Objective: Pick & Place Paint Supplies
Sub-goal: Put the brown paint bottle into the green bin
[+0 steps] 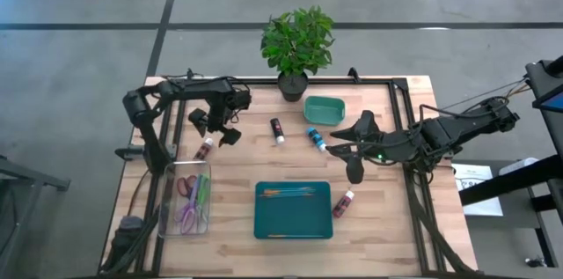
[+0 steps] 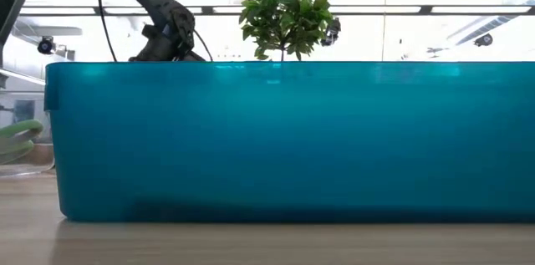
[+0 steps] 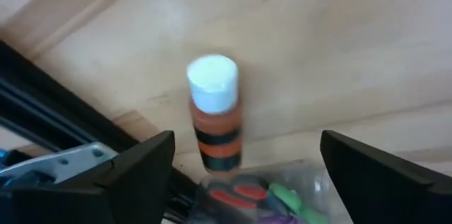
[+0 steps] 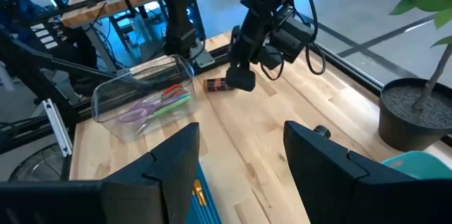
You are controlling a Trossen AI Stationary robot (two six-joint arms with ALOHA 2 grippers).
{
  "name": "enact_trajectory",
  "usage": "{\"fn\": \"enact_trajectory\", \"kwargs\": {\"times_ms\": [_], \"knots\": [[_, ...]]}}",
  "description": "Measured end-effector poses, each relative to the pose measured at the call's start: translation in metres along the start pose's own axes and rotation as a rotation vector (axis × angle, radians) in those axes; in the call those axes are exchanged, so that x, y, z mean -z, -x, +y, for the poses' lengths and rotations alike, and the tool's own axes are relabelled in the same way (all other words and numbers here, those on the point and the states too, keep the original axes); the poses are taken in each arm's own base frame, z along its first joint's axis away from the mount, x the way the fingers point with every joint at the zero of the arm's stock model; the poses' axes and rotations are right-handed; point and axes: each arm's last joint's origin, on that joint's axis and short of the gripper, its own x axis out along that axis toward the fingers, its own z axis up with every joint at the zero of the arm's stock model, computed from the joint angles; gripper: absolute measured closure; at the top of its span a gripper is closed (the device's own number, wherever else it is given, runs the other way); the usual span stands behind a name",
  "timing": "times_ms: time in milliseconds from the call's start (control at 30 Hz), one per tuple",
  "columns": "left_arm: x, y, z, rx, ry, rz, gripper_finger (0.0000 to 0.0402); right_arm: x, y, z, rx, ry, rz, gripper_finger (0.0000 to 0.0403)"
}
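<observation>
Since your left gripper (image 1: 217,127) hangs spread wide above the little paint bottle (image 1: 205,147) lying flat beside the clear bin (image 1: 170,198), you should pinch its round middle. It looks light, hard and smooth, so it could roll. Your right gripper (image 1: 345,156) waits part open.

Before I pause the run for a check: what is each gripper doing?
Left gripper: open, above a lying paint bottle, holding nothing.
Right gripper: open, empty.
</observation>
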Motion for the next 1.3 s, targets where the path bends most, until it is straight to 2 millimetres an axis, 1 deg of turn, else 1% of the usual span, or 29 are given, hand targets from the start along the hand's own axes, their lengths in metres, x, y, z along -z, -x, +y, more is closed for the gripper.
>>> {"fn": "enact_trajectory", "kwargs": {"times_ms": [200,333,533,767,1033,1300], "knots": [[-0.002,-0.010,0.005,0.006,0.015,0.008,0.0037,0.000,0.000,0.000,-0.001,0.001,0.002,0.0199],[0.000,-0.016,0.006,0.029,0.001,0.045,0.0037,0.001,0.000,0.000,0.002,0.003,0.004,0.0199],[0.006,-0.032,0.011,0.014,0.011,0.110,0.0048,0.002,-0.001,-0.001,0.020,-0.005,-0.005,0.0199],[0.006,-0.045,0.014,0.010,0.014,0.110,0.0086,0.002,-0.001,-0.001,0.022,-0.027,-0.005,0.0199],[-0.002,-0.046,0.012,0.054,0.008,0.037,0.0134,0.003,-0.002,-0.001,0.023,-0.043,-0.002,0.0199],[-0.002,-0.046,0.011,0.068,-0.015,0.033,0.0191,0.003,-0.002,-0.001,0.022,-0.060,-0.001,0.0199]]}}
